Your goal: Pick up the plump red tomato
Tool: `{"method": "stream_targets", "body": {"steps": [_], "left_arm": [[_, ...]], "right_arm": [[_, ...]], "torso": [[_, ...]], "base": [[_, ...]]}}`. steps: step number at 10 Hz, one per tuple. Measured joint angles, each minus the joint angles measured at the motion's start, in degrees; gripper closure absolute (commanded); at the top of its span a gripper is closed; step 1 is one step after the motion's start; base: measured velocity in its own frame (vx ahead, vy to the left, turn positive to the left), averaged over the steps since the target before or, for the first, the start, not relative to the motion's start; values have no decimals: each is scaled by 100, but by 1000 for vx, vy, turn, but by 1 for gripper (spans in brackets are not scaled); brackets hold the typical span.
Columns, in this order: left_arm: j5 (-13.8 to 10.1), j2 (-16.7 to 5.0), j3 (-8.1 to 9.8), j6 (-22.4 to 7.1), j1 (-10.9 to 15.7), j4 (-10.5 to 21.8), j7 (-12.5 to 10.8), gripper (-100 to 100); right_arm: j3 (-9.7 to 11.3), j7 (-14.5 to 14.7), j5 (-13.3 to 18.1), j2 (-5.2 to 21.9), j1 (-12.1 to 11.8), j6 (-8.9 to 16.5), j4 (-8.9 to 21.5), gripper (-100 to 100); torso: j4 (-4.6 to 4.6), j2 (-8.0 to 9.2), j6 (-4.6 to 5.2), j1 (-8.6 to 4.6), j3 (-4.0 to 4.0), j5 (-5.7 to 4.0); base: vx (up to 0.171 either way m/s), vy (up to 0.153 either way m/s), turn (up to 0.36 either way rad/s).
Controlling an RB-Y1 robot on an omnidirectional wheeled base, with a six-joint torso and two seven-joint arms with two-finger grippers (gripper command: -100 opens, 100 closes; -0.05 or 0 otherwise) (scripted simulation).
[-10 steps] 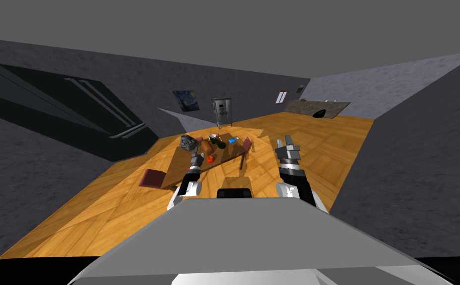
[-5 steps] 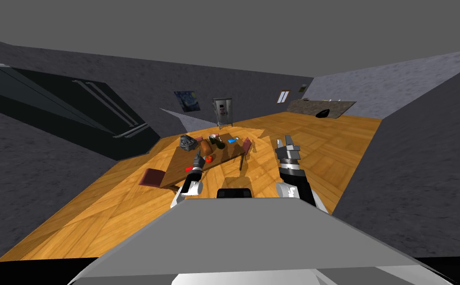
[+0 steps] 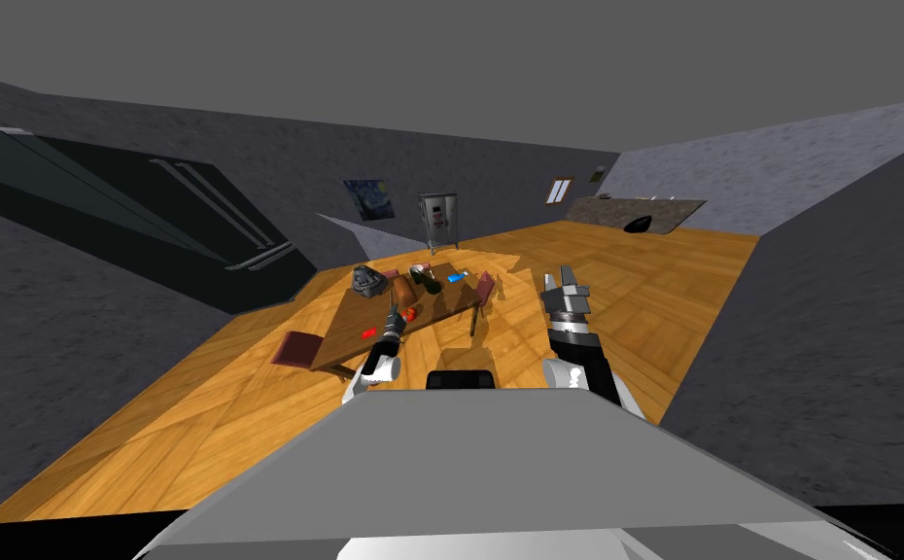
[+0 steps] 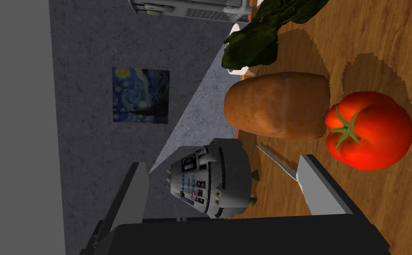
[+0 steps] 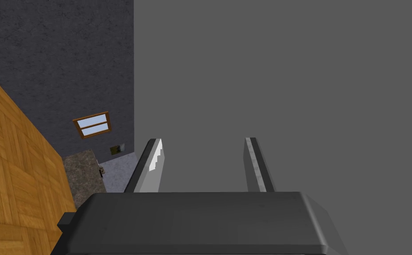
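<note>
The plump red tomato [image 4: 369, 130] with a green stem lies on the wooden table [image 3: 343, 340], close to a brown loaf-like lump [image 4: 280, 104]. In the head view the tomato [image 3: 411, 313] is a small red dot just beside my left gripper [image 3: 392, 317]. My left gripper [image 4: 223, 186] is open, rolled on its side, low over the table. The tomato lies beyond one finger [image 4: 320, 188], outside the gap, not touched. My right gripper [image 3: 565, 282] is raised over the floor to the right of the table, and in its wrist view the right gripper [image 5: 205, 166] is open and empty.
A grey domed gadget [image 4: 214, 179] sits straight ahead of the left gripper's gap. Dark green leaves [image 4: 262, 35] lie past the loaf, a thin blade [image 4: 276, 161] by the finger. Dark red chairs [image 3: 295, 348] [image 3: 484, 284] flank the table. A small red item [image 3: 369, 332] and a blue one [image 3: 456, 277] also lie on the table.
My left hand has edged right and a little back over the table, closer to the tomato. The whole head view has shifted slightly, so I moved a little. The right arm kept its pose.
</note>
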State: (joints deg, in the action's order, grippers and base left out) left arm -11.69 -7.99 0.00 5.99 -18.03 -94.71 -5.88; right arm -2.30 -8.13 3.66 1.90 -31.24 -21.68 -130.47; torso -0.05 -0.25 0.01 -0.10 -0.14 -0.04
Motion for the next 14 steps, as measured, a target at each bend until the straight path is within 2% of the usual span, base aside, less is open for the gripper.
{"method": "stream_targets", "body": {"steps": [5,9,13,14], "left_arm": [[-69,-52,59,-301,174,634,-102,-100],[-30,36,176,-715,446,1289,-144,-100],[18,117,283,-997,699,1940,-219,-100],[63,214,331,-1115,750,2073,-225,-100]], "right_arm": [[0,0,0,0,0,0,0,0],[-1,0,0,1,0,0,0,0],[-1,0,0,1,0,0,0,0],[-1,0,0,1,0,0,0,0]], "torso": [[1,6,0,15,3,3],[-2,-8,0,29,-5,6],[-1,-6,-1,35,-4,7],[-1,-6,0,40,-4,8]], "base": [[42,6,-6],[71,37,-30],[70,61,-44],[76,65,-55]]}}
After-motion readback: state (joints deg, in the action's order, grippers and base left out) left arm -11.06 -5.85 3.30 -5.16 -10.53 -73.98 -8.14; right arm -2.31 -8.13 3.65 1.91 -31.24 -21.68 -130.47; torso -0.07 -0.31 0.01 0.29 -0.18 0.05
